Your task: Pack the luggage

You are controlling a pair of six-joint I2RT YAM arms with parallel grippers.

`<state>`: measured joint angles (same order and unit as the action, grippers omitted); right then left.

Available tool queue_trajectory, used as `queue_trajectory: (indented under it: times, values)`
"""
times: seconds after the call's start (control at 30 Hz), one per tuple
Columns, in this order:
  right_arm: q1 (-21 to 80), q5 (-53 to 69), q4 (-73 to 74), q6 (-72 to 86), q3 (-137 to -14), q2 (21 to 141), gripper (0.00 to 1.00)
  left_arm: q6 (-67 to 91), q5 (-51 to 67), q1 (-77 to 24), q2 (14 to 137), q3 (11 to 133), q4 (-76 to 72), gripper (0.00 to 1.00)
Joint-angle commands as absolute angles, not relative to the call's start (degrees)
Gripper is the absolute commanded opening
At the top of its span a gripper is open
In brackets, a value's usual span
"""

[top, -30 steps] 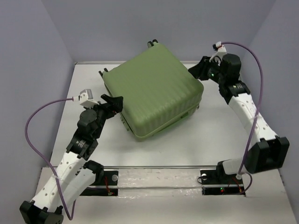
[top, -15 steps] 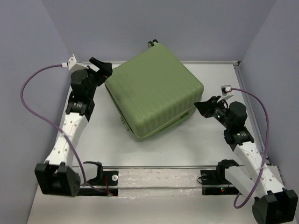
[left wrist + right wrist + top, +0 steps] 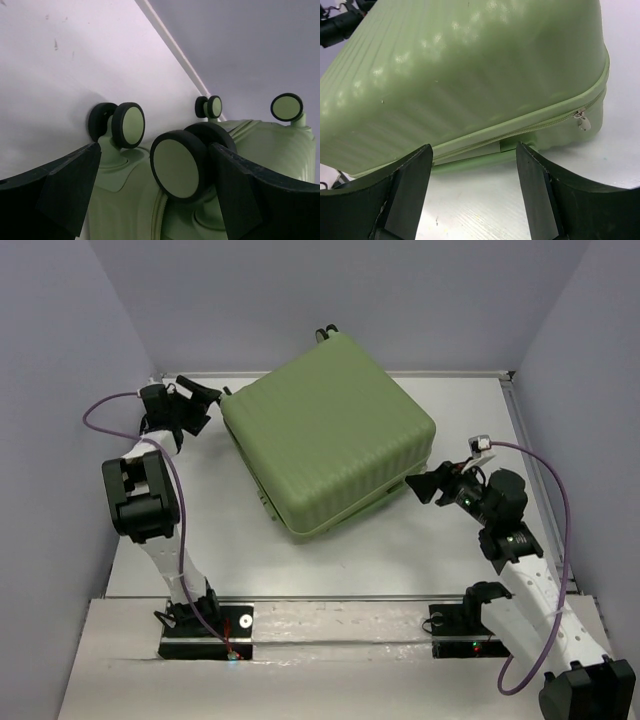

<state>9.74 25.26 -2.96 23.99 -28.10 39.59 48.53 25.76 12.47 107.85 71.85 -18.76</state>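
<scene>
Luggage [image 3: 325, 435], lid down: left gripper [image 3: 207, 405] moves to wheels [image 3: 175, 165] at far-left table corner, right gripper [image 3: 418, 488] to right-side zipper [image 3: 540, 125]; both released, empty; zipping likely next.

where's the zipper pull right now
In the right wrist view the zipper pull hangs on the luggage seam, toward that picture's right edge, just above the table.
</scene>
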Motion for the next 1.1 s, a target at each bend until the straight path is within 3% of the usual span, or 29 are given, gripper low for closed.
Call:
queue_trajectory:
  times: [0.0,0.23,0.6,1.07]
  values:
    - [9.8,29.0,-4.7,24.2,-27.8,38.6,0.74,55.5,35.3,12.2,109.9,73.9,-31.8,0.99]
    - [9.8,29.0,-5.2,24.2,-27.8,40.0,0.74,69.7,36.3,10.7,115.9,69.9,-51.3,0.99]
    - [9.8,30.7,-5.2,25.0,-27.3,40.1,0.74,81.0,31.9,7.3,120.0,72.2,-65.6,0.99]
    - [9.8,30.5,-2.9,25.1,-26.3,36.9,0.75,80.0,33.0,6.8,115.9,86.8,-60.6,0.99]
